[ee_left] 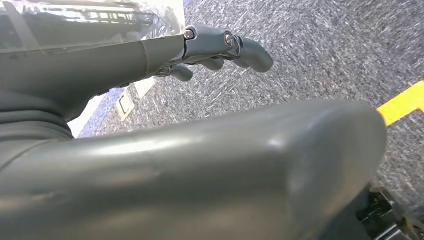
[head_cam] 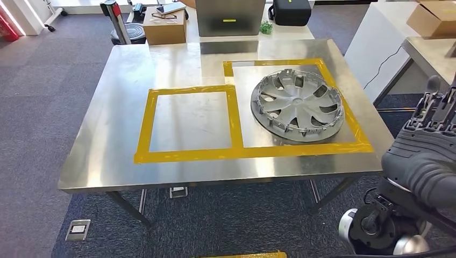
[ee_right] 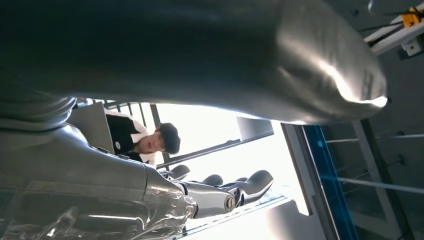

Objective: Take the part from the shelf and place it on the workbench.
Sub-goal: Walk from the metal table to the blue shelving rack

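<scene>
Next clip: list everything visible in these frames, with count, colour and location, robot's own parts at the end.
Workbench: one, bare steel, centre of head view.
Tape outlines: two adjoining rectangles, yellow, on the workbench top.
Hubcap: one, silver-grey, lying inside the right outline, overlapping the tape near the right edge.
Cardboard box: one, brown, behind the workbench, with glasses on top.
Black case: one, behind the workbench.
Floor sockets: two, grey, in the carpet below the workbench.
Person: one, dark top, in the background of the right wrist view.
Left hand: grey, over the carpet, holding nothing.
Right hand: dark grey, off the workbench's right edge, holding nothing.
</scene>
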